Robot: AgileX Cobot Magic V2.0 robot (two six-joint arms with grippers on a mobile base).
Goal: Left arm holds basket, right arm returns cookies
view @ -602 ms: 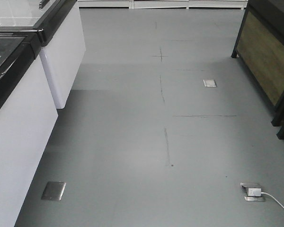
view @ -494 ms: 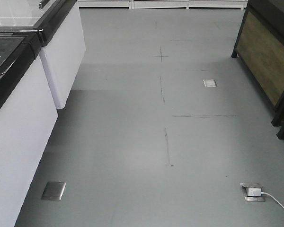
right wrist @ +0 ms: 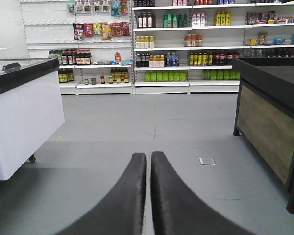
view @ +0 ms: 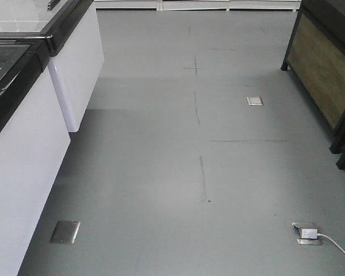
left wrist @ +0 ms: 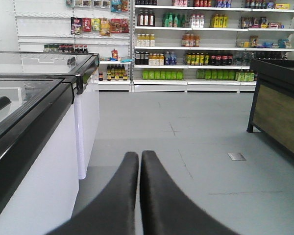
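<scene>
Left pincer (left wrist: 139,155) and right pincer (right wrist: 148,156) sit pressed together, empty; pre-grasp stage, probably needing travel toward twelve-o'clock shelves (left wrist: 196,49).

The front view looks steeply down from high onto the grey floor (view: 161,172), facing along the aisle, a white freezer (view: 75,69) at its left edge, a wood-panelled counter (view: 322,63) at its right; the left wrist view sits low and level, looking over the left gripper (left wrist: 139,154) towards distant shelves (left wrist: 196,49), freezer close alongside; the right wrist view faces likewise over the right gripper (right wrist: 148,155), counter near on its right; all three share the aisle's metal floor plate (view: 254,101).
</scene>
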